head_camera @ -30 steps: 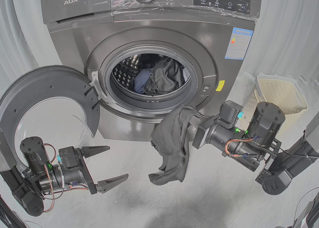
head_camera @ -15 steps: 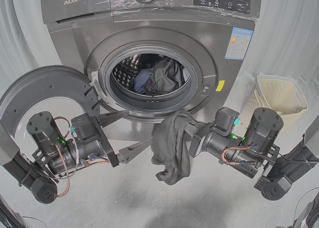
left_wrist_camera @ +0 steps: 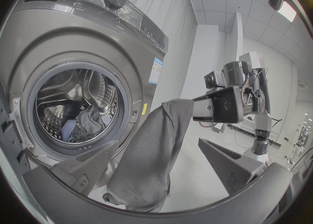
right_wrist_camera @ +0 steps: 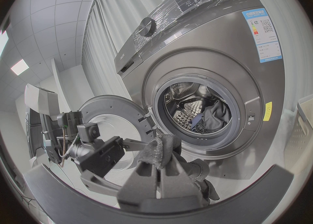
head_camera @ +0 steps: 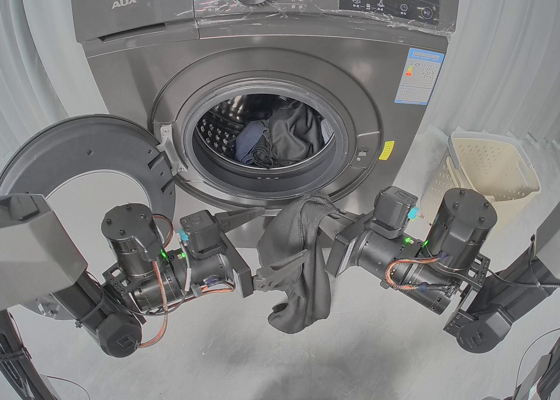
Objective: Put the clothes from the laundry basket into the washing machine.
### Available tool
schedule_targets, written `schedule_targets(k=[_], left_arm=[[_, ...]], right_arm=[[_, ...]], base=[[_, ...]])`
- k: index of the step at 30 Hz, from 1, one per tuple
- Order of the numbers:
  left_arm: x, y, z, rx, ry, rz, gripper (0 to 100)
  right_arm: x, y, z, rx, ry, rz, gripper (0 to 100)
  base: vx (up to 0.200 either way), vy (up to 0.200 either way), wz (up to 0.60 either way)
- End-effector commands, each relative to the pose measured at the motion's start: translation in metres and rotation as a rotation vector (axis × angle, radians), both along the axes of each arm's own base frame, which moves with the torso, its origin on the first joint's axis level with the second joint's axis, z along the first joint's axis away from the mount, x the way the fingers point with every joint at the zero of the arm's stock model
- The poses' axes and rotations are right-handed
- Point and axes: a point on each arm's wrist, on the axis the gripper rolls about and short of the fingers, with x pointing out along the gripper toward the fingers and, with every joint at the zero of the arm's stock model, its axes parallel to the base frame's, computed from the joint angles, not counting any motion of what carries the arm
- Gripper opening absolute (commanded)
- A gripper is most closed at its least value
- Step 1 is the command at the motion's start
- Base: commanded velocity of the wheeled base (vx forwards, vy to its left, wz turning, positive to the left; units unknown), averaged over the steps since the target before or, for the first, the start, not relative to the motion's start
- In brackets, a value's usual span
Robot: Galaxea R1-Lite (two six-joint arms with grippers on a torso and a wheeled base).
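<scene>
White curtains [head_camera: 507, 69] back a grey front-loading washing machine [head_camera: 262, 63], its round door [head_camera: 87, 147] open at frame left and dark clothes [head_camera: 283, 136] in the drum. At right stands a cream perforated laundry basket [head_camera: 496, 174]. At centre, the right gripper [right_wrist_camera: 159, 162] pinches a hanging dark grey garment [head_camera: 297, 279]. The left gripper [head_camera: 286, 232] has its jaws spread either side of it.

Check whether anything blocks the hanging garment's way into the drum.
Nothing visible does. The door stands wide open, and the drum mouth is free above the dark grey garment in the right gripper. The left gripper flanks the cloth, below the mouth.
</scene>
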Motion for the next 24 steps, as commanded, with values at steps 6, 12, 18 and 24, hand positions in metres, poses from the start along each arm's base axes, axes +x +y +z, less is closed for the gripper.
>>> schedule_targets(k=[6,12,18,24], left_arm=[[0.012,-0.023,-0.022,0.025,0.033,-0.033,100],[0.026,-0.032,-0.028,0.017,0.019,0.016,100],[0.044,-0.038,-0.023,-0.016,-0.026,0.062,100],[0.048,-0.039,-0.02,-0.019,-0.044,0.075,0]], right_arm=[[0.001,0.002,0.002,0.006,-0.009,0.002,0],[0.001,0.002,0.001,0.004,-0.007,0.002,0],[0.001,0.001,0.001,0.003,-0.006,0.002,0],[0.0,0.001,0.001,0.002,-0.004,0.001,0]], base=[[0.0,0.0,0.0],[0.0,0.0,0.0],[0.0,0.0,0.0],[0.0,0.0,0.0]])
